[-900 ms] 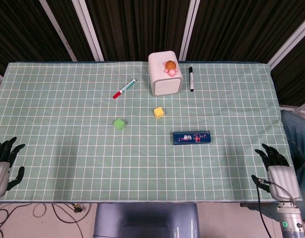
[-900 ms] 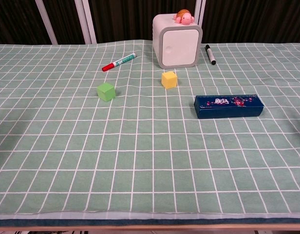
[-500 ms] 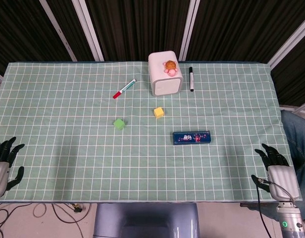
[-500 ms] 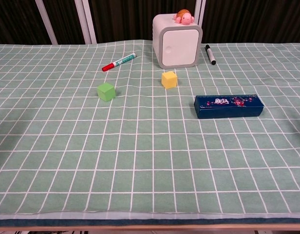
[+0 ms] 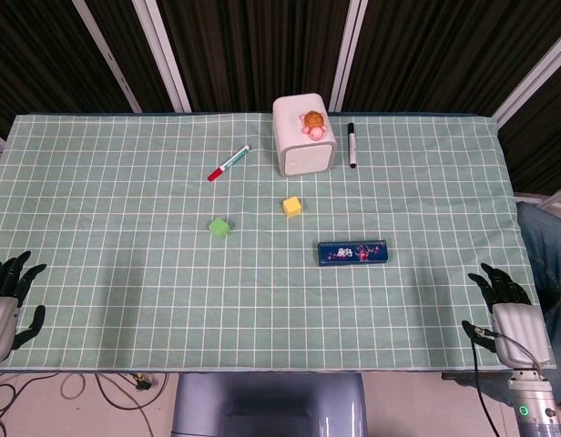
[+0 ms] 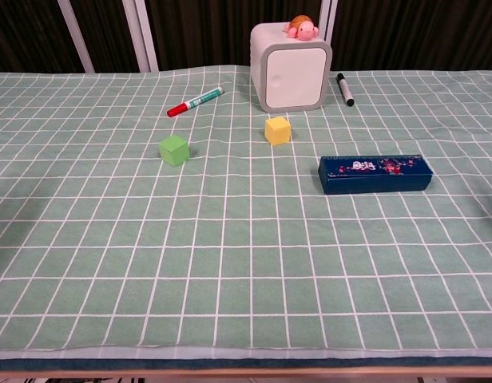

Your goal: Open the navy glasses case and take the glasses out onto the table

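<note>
**Case lies forward and inboard of my right hand, long axis crosswise**

From the head view, my right hand (image 5: 510,319) sits at the near right corner of the counter (image 5: 117,273), its fingers (image 5: 493,282) spread apart and holding nothing. The navy glasses case (image 5: 352,252) lies ahead of those fingers and off toward the left hand's side, well apart from them. My left hand (image 5: 5,305) rests at the near left corner, fingers likewise apart and empty, and the case is much farther from it, so I judge the right hand the nearer one for the first reach.

The case's long axis runs across in front of me, roughly side to side, with only a slight tilt. It is a slim, flat-sided navy box with a white and red printed pattern along the top. It looks fully closed; I cannot make out which edge carries the hinge or opening.
</note>
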